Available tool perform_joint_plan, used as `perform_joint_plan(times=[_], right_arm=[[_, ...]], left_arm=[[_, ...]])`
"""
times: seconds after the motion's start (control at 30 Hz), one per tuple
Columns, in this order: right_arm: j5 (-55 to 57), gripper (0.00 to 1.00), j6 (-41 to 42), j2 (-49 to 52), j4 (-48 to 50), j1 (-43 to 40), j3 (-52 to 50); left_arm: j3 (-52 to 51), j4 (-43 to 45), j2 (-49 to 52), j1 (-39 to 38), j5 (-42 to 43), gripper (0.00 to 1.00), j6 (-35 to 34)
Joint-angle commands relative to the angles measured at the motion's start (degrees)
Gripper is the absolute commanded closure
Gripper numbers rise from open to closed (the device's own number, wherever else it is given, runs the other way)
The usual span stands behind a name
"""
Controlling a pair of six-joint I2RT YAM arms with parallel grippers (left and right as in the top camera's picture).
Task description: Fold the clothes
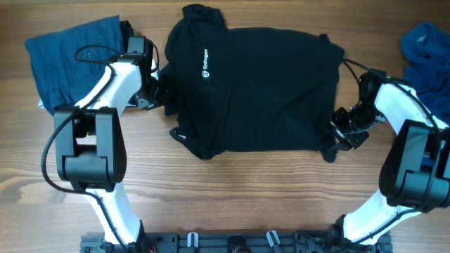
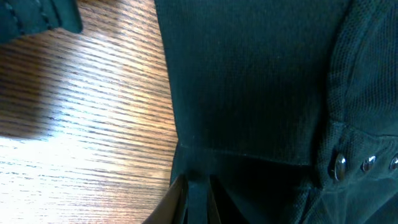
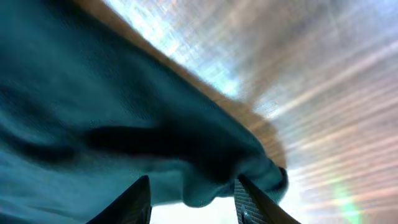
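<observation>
At the shirt's left edge, the left gripper (image 1: 158, 91) is pinched tight on the black polo shirt (image 1: 260, 91), while the right gripper (image 1: 336, 137) stands spread around its near right corner. The shirt lies mid-table, long axis left to right and collar far left. Bare table (image 1: 232, 204) lies in front, with one blue garment (image 1: 70, 56) beyond the left arm and a second blue heap (image 1: 425, 49) beyond the right.

Wood table (image 1: 246, 190) w/ blk polo (image 1: 260, 91), blue garment L (image 1: 70, 56), blue garment R (image 1: 427, 49).
</observation>
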Motion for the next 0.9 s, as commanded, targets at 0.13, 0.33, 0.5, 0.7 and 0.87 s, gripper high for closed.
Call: perform_joint_plan(times=[0.13, 0.33, 0.5, 0.7, 0.87], right_arm=[[-1.51, 0.53, 0.28, -3.52, -9.42, -0.17, 8.13], [-1.73, 0.59, 5.18, -4.26, -8.02, -0.07, 6.58], [-2.23, 0.6, 7.1, -4.26, -5.81, -0.07, 4.63], [0.52, 0.59, 10.86, -4.26, -5.57, -0.07, 4.59], [0.42, 0.6, 10.97, -4.26, -5.66, -0.07, 4.2]], left_arm=[[0.42, 0.0, 0.55, -0.37, 0.55, 0.88, -0.9], [0.42, 0.0, 0.55, -0.37, 0.52, 0.88, -0.98], [0.42, -0.02, 0.55, -0.37, 0.52, 0.87, -0.96], [0.42, 0.0, 0.55, -0.37, 0.52, 0.87, -0.96], [0.42, 0.0, 0.55, -0.37, 0.52, 0.87, -0.98]])
